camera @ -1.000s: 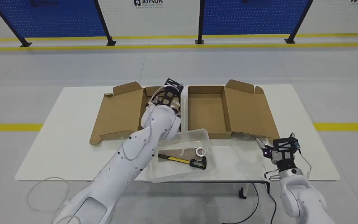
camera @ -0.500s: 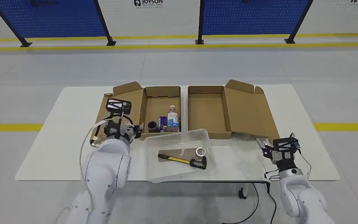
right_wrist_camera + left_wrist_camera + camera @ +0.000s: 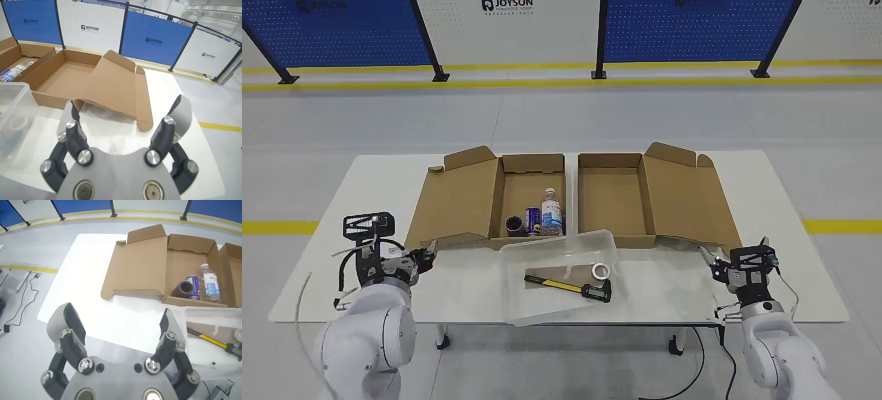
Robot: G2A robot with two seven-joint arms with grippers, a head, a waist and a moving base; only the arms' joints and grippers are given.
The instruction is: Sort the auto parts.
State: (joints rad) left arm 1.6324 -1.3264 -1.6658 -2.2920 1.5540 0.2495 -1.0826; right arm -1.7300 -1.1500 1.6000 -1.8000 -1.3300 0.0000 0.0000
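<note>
I pulled my left hand (image 3: 117, 310) back from the left box (image 3: 533, 163) (fingers apart, nothing held), so maybe the caliper in the clear bin goes next.

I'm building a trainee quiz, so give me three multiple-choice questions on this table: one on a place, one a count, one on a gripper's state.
1. Where does the caliper lie?
A. in the clear bin
B. on the floor
C. held in the air

2. How many things lie in the cardboard box holding the bottle?
A. one
B. three
C. five

3. The left gripper is:
A. shut on the caliper
B. shut on nothing
C. open

Answers:
1 A, it lies on the bin's floor near a tape roll.
2 B, bottle, blue can and black cylinder.
3 C, its fingers stand wide apart, nothing between them.
</note>
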